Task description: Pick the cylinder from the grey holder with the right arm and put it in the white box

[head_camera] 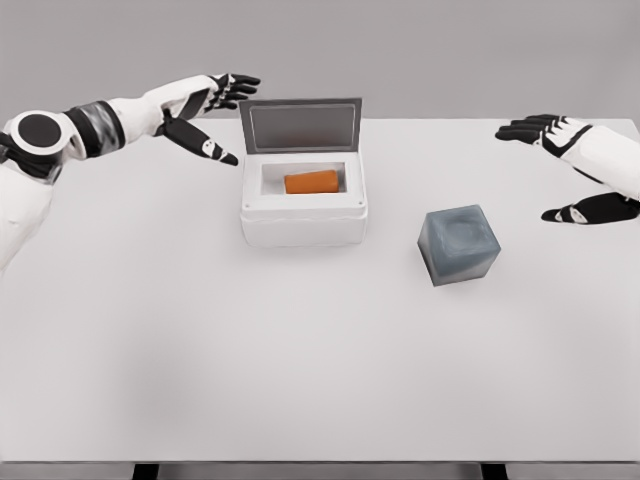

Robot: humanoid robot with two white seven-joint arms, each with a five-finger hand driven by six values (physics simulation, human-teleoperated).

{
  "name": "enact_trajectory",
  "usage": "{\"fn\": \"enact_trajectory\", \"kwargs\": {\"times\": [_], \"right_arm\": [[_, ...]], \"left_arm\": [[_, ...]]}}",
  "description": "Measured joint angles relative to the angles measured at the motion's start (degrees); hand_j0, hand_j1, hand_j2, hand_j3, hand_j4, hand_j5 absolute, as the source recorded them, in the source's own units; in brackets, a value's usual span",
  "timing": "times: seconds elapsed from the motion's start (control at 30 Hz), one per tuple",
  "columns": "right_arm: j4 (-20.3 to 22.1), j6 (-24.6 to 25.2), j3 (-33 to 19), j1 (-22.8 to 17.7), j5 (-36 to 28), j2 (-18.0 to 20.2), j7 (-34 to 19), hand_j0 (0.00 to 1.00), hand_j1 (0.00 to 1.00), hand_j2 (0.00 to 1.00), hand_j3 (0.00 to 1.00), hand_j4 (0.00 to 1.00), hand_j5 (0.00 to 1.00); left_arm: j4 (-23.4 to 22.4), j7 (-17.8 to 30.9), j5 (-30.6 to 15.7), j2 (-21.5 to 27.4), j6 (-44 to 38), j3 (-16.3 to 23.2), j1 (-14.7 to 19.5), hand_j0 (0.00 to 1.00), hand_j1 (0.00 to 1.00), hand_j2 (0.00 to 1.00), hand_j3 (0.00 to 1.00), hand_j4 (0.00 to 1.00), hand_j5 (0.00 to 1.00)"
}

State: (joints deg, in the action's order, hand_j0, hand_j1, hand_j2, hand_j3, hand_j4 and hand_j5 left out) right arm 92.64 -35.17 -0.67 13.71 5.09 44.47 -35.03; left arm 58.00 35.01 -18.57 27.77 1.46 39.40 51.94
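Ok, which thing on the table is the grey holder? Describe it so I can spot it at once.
Start at the white box with its raised lid near the middle of the white table. Look right of it and slightly nearer the camera: the grey holder is a lone blue-grey cube standing apart from the box. Unlike the box it is dark, lidless, and shows no orange cylinder, which lies in the box.

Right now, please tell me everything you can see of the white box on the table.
The white box is a thick-walled, foam-like container that stands upright on the table, left of the grey holder. Its grey lid is open and stands up at the back edge. In the rectangular hollow lies an orange cylinder on its side. No robot hand touches the box; the left robot hand hovers beside the lid.
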Motion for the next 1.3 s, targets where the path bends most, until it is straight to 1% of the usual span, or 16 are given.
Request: {"fn": "enact_trajectory", "kwargs": {"times": [0.17, 0.27, 0.47, 0.6, 1.0, 1.3], "right_arm": [[-0.7, 0.0, 0.5, 0.3, 0.7, -0.3, 0.0, 1.0, 1.0, 1.0, 1.0, 1.0, 1.0], [-1.0, 0.0, 0.6, 0.3, 0.9, -0.4, 0.0, 1.0, 1.0, 1.0, 1.0, 1.0, 1.0], [-1.2, 0.0, 0.6, 0.3, 0.9, -0.5, 0.0, 1.0, 1.0, 1.0, 1.0, 1.0, 1.0], [-1.3, 0.0, 0.6, 0.3, 1.0, -0.5, 0.0, 1.0, 1.0, 1.0, 1.0, 1.0, 1.0], [-1.0, 0.0, 0.7, 0.2, 1.0, -0.6, 0.0, 1.0, 1.0, 1.0, 1.0, 1.0, 1.0], [-0.9, 0.0, 0.9, 0.3, 1.0, -0.6, 0.0, 1.0, 1.0, 1.0, 1.0, 1.0, 1.0]], "left_arm": [[0.4, 0.0, 0.1, -0.1, 0.4, 0.5, -0.1, 1.0, 1.0, 1.0, 1.0, 1.0, 1.0], [0.6, 0.0, 0.1, 0.0, 2.0, 1.1, -0.1, 1.0, 1.0, 1.0, 1.0, 1.0, 1.0], [3.0, 0.0, -0.3, 0.7, 3.5, 1.8, -0.4, 1.0, 1.0, 1.0, 1.0, 1.0, 1.0], [3.9, -0.1, 0.0, 1.0, 3.7, 1.9, -0.6, 1.0, 1.0, 1.0, 1.0, 1.0, 1.0], [4.4, -0.1, 0.0, 1.4, 4.6, 2.1, -0.9, 1.0, 1.0, 1.0, 1.0, 1.0, 1.0], [6.4, 0.0, -0.6, 2.7, 4.6, 2.0, -1.1, 1.0, 1.0, 1.0, 1.0, 1.0, 1.0]]}}
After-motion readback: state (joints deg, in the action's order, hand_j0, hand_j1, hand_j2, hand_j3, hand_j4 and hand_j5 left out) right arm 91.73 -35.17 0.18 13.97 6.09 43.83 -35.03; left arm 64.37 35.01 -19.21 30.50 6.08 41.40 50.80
